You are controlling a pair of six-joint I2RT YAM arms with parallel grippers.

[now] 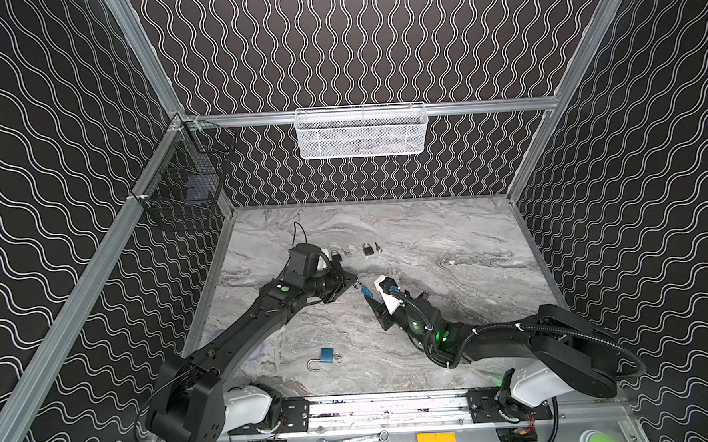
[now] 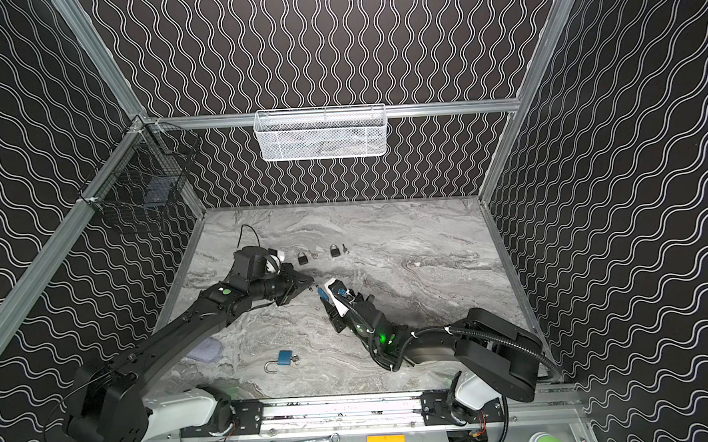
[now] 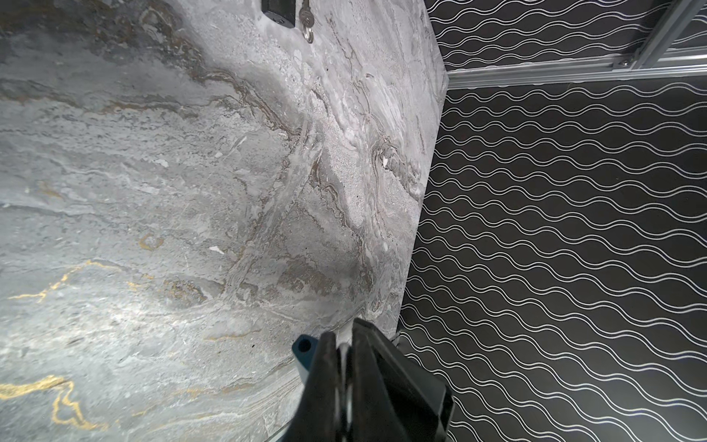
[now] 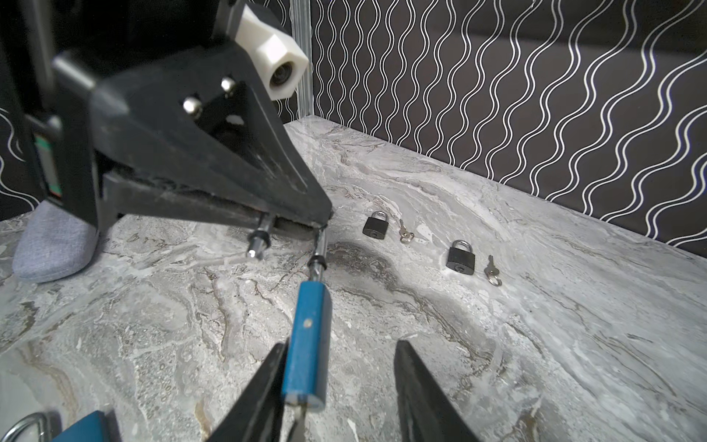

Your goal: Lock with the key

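Note:
A blue padlock (image 4: 308, 336) hangs in the air between my two grippers, small in both top views (image 1: 365, 290) (image 2: 322, 292). My left gripper (image 4: 302, 225) is shut on its steel shackle (image 4: 319, 248); in the left wrist view the blue padlock (image 3: 304, 350) peeks out beside that shut left gripper (image 3: 344, 344). My right gripper (image 4: 340, 382) is open around the lock body. One finger (image 4: 264, 382) touches the body's side, while the other stands well apart. A thin metal piece (image 4: 299, 419), by its look the key, sticks out of the body's near end.
A second blue padlock (image 1: 326, 356) with an open shackle lies near the front of the marble table (image 1: 448, 233). Two black padlocks (image 4: 375, 226) (image 4: 461, 258) lie further back, each beside a small key. A grey pad (image 2: 205, 349) sits at the left edge.

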